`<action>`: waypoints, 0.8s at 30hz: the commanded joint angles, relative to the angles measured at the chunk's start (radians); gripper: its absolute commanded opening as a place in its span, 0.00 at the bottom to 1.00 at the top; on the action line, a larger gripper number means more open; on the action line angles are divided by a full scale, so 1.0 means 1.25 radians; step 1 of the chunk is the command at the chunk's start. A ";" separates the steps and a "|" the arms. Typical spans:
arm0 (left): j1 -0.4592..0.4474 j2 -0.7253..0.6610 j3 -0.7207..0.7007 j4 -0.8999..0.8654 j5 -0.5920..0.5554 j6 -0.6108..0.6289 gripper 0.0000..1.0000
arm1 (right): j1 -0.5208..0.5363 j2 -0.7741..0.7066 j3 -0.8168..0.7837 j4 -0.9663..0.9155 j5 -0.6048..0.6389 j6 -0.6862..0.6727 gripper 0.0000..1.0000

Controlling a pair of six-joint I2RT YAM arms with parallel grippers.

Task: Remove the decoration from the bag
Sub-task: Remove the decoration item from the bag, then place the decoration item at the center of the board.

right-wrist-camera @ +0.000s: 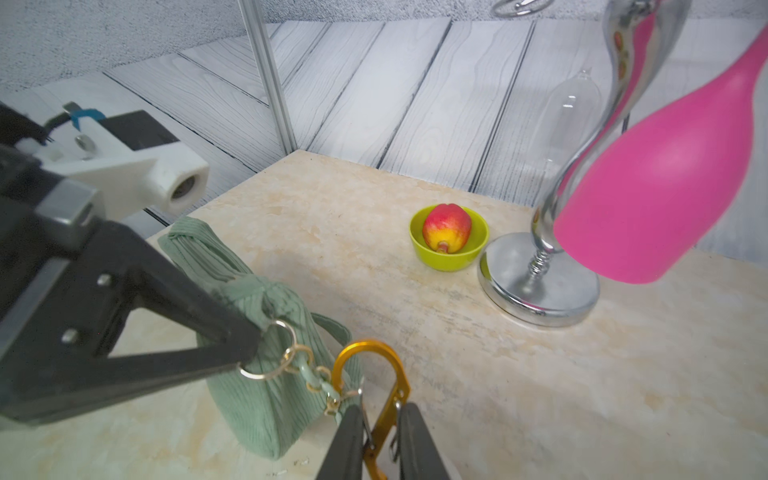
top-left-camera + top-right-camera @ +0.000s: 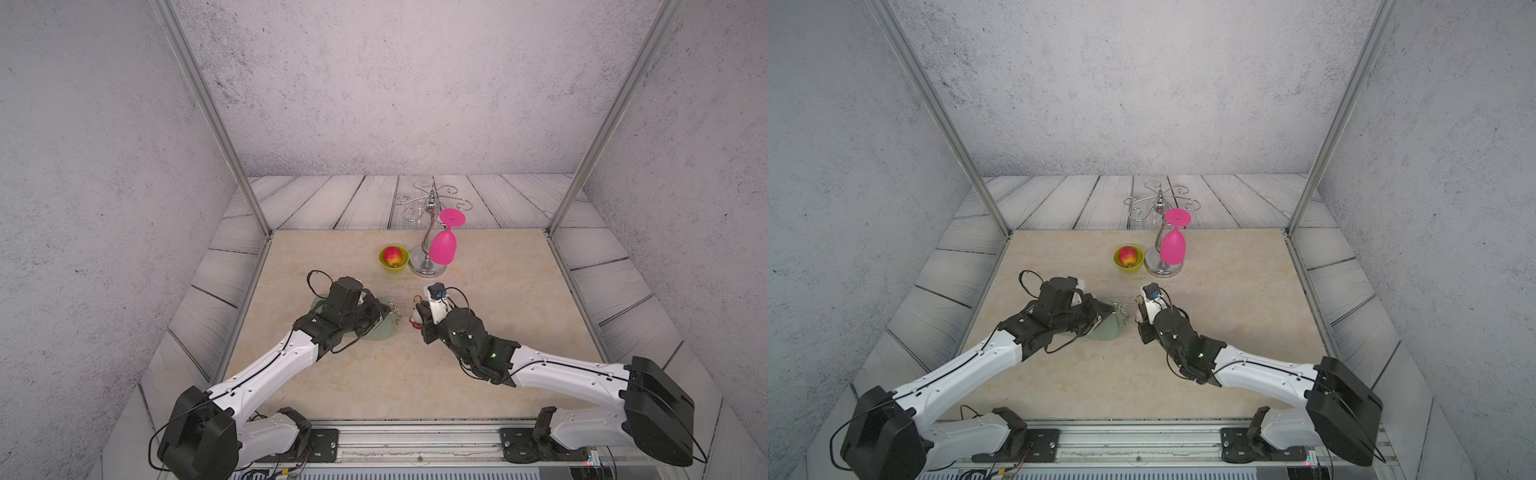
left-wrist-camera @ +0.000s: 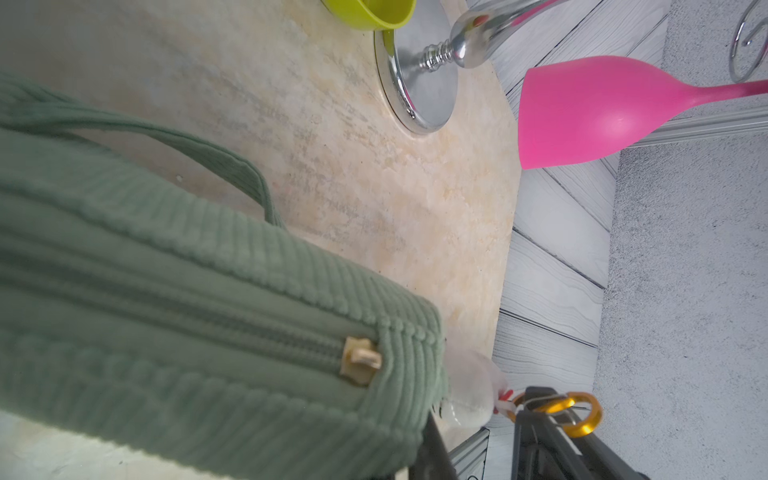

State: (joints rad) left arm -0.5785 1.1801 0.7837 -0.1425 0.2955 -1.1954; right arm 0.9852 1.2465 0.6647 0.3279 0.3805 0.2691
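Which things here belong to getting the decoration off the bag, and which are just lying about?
Job: bag, decoration, left end effector shut on the bag, right end effector shut on the decoration.
Lying about: bowl, fruit, pink glass, clear glass, chrome stand.

Both arms are stretching from the near edge of the table [image 2: 498,332] toward its middle, the left claw [image 1: 249,353] pinching shut on the bag [image 1: 249,407] while the right claw [image 1: 376,415] is clamping the clasp of the decoration [image 1: 366,345].
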 commanded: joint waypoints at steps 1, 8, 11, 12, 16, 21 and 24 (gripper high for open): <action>-0.006 0.001 -0.013 0.053 -0.001 -0.012 0.00 | -0.001 -0.070 -0.044 -0.088 0.031 0.071 0.19; -0.044 0.026 -0.028 0.112 -0.016 -0.062 0.00 | -0.001 -0.213 -0.100 -0.281 0.017 0.170 0.19; -0.073 0.052 -0.020 0.136 -0.032 -0.085 0.00 | -0.001 -0.269 -0.115 -0.367 0.007 0.211 0.19; -0.084 0.058 -0.018 0.143 -0.039 -0.090 0.00 | -0.001 -0.282 -0.118 -0.387 0.006 0.221 0.19; -0.117 0.101 -0.002 0.178 -0.059 -0.123 0.00 | -0.001 -0.303 -0.112 -0.448 0.005 0.237 0.19; -0.153 0.171 0.033 0.228 -0.071 -0.150 0.00 | -0.001 -0.272 -0.106 -0.459 0.016 0.252 0.19; -0.161 0.208 0.056 0.236 -0.071 -0.149 0.00 | -0.002 -0.230 -0.099 -0.444 0.043 0.265 0.19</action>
State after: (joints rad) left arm -0.7681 1.4189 0.8047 0.0868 0.2230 -1.3701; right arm 0.9852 0.9260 0.5262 -0.2111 0.3992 0.5678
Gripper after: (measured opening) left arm 0.091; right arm 0.194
